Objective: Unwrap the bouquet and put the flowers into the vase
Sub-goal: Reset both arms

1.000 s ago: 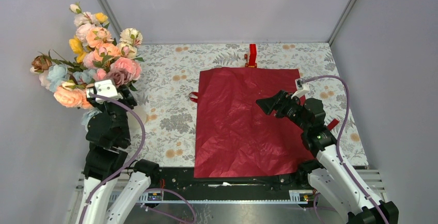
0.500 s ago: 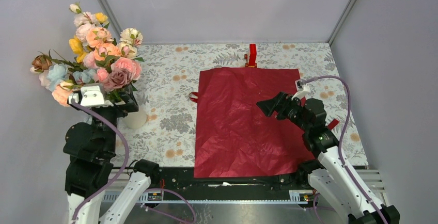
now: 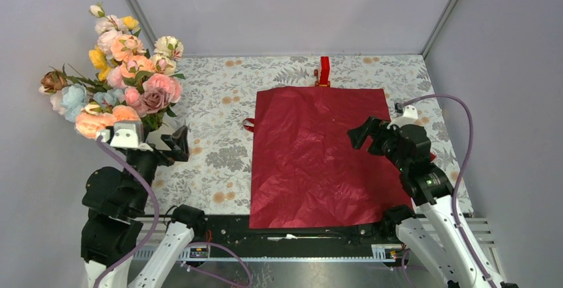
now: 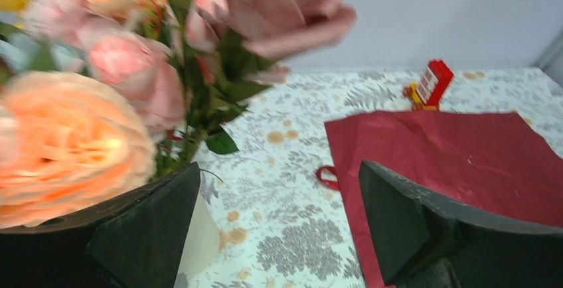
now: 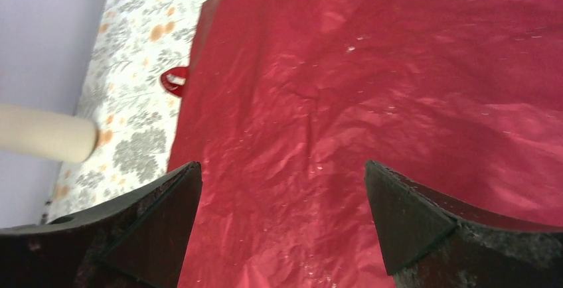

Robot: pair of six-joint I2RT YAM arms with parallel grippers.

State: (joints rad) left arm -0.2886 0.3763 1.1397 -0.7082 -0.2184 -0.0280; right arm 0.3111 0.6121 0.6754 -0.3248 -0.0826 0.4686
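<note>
Plain grey walls (image 3: 285, 9), floral tablecloth (image 3: 219, 102), even light.

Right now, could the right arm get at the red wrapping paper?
Probably yes. The right gripper hangs open directly over the wrapping paper, which lies spread flat with nothing between them.

The paper (image 3: 319, 155) is dark red, with crinkles that shine a little. The ribbon (image 3: 248, 125) is red too. The counter (image 3: 219, 102) is white, printed with grey leaves and small orange blooms. The vase (image 5: 46, 132) is plain cream-white. The roses (image 3: 133, 56) are peach, pink and yellow; the flowers (image 3: 73, 95) are pale blue and brown-mauve. The left pincer (image 4: 279, 175) and the right pincer (image 5: 282, 168) are black. The block (image 3: 324, 69) is red.
</note>
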